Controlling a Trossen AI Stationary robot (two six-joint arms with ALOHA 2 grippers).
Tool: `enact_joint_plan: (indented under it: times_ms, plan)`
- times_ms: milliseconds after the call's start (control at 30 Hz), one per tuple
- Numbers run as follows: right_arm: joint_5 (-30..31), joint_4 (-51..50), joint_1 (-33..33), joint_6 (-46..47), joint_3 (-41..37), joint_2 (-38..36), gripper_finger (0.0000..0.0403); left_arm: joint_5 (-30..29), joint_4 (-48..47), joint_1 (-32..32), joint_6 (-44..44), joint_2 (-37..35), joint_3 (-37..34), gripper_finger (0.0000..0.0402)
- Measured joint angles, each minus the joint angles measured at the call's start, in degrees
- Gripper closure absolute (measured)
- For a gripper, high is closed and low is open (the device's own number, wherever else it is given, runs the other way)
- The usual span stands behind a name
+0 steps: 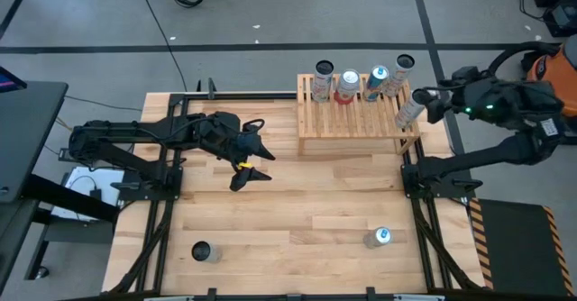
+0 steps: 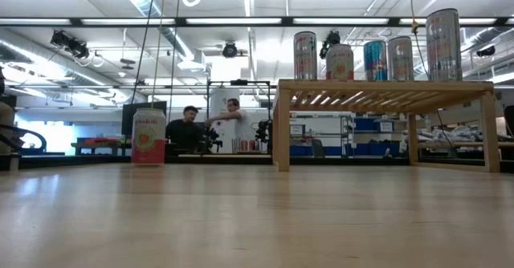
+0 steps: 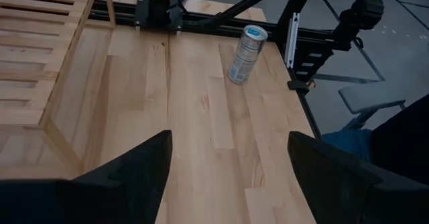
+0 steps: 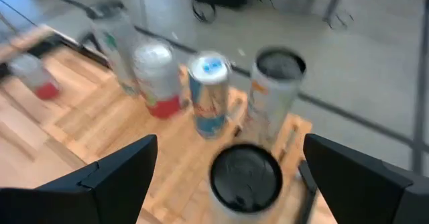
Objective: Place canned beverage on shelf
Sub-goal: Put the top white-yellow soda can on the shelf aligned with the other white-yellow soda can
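The low light-wood slatted shelf (image 1: 359, 114) sits at the upper centre-right of the pale plank surface (image 1: 297, 211). Four upright cans line its far edge, and a fifth pale dark-topped can (image 1: 410, 110) stands at its right end, between the spread fingers of the right hand (image 1: 422, 104), which do not visibly grip it. The left hand (image 1: 254, 161), half open and empty, hovers over bare planks at centre-left. A silver blue-topped can (image 1: 379, 238) and a dark-topped can (image 1: 202, 251) stand near the lower edge, with open room between. The right wrist view is blurred.
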Motion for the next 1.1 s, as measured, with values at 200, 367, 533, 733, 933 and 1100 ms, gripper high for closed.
enact_joint_plan:
  times_ms: [200, 367, 533, 733, 933, 1100]
  plan:
    - [0.3, 0.1, -3.2, 5.5, -4.2, 1.5, 0.0018, 0.0, 0.0, 0.0, 0.0, 0.0, 0.0, 0.0102]
    - [0.6, 0.0, -6.7, 10.1, -5.3, 2.6, 0.0018, 0.0, 0.0, 0.0, -0.3, 0.0, 0.0, 0.0102]
    - [0.6, 0.0, -9.8, 15.3, -5.3, 2.8, 0.0018, 0.0, -0.1, 0.0, -0.4, 0.0, 0.0, 0.0102]
    - [-0.9, 0.0, -13.3, 17.9, -5.3, 4.3, 0.0018, 0.0, -0.1, 0.0, -0.5, 0.0, 0.0, 0.0102]
    - [-4.2, 0.0, -15.6, 18.1, -5.3, 7.5, 0.0018, 0.0, -0.1, 0.0, -0.5, 0.0, 0.0, 0.0102]
    - [-3.8, 0.1, -17.1, 17.6, -5.3, 9.6, 0.0018, 0.0, -0.1, 0.0, -0.4, 0.0, 0.0, 0.0102]
